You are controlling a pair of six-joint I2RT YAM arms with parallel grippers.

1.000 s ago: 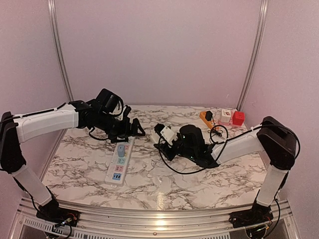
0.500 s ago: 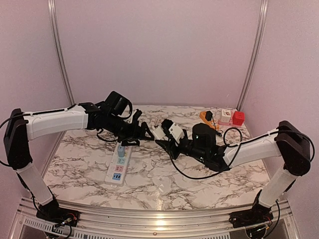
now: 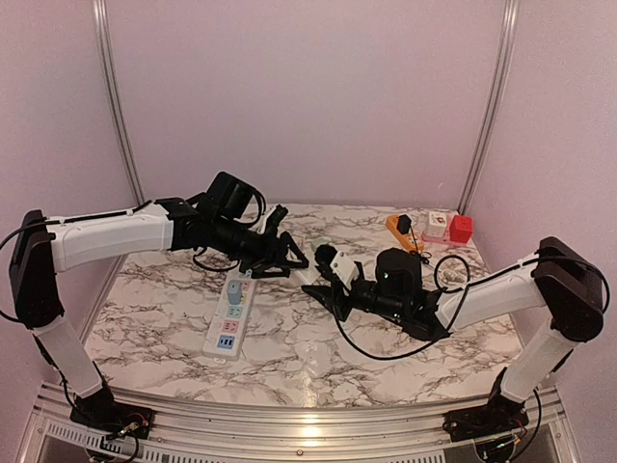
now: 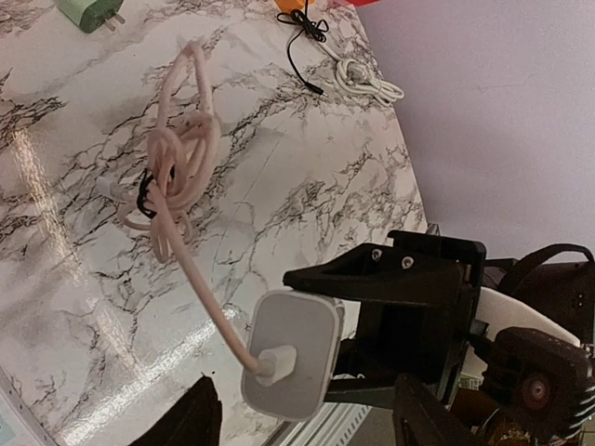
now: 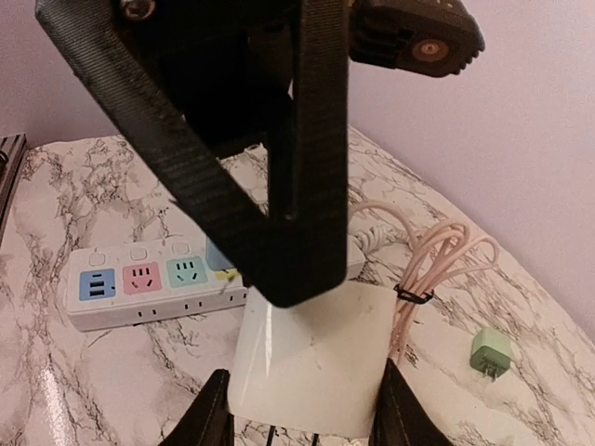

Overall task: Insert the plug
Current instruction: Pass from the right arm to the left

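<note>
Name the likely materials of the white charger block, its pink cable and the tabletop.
Charger block: smooth white plastic, by its soft sheen and rounded corners. Cable: pale pink rubbery sheath, bending in loose loops. Tabletop: glossy marble pattern with glare; stone or laminate, cannot tell.

Soft even light, glare streaks on marble tabletop (image 4: 307, 186)

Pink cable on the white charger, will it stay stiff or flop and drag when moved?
Likely floppy: the pink cable curves loosely from the white charger. Its coil, bound by a black tie, hangs in the air, so it would probably drag behind as one clump. It looks thin, so probably light.
</note>
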